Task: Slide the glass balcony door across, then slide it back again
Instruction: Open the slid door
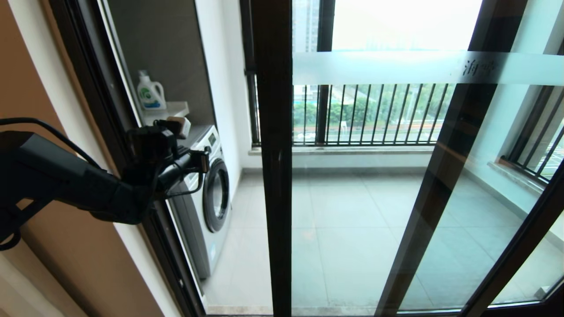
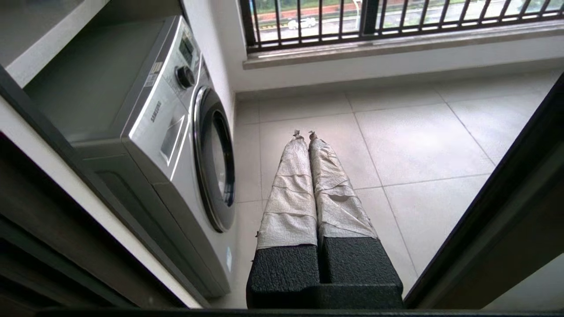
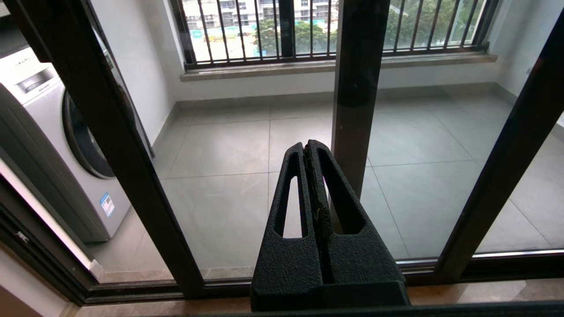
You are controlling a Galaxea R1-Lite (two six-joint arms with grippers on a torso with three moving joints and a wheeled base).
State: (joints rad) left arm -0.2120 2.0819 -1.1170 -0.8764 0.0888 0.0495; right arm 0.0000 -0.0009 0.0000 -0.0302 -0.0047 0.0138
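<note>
The glass balcony door (image 1: 379, 198) stands partly slid to the right, its frosted band (image 1: 396, 67) carrying two characters. Its dark left stile (image 1: 275, 132) borders an open gap on the left. A small dark handle (image 1: 277, 162) sits on that stile. My left gripper (image 1: 205, 160) reaches into the gap, left of the stile and not touching it. Its tape-wrapped fingers (image 2: 288, 189) are shut on nothing, with the door's dark edge (image 2: 498, 211) beside them. My right gripper (image 3: 309, 146) is shut and empty, held low in front of the glass; it does not show in the head view.
A silver washing machine (image 1: 207, 193) stands just inside the gap on the left, with a detergent bottle (image 1: 150, 92) on the shelf above. The fixed dark frame (image 1: 88, 88) bounds the gap's left side. A second dark stile (image 1: 445, 154) and the railed window (image 1: 370, 114) lie behind the glass.
</note>
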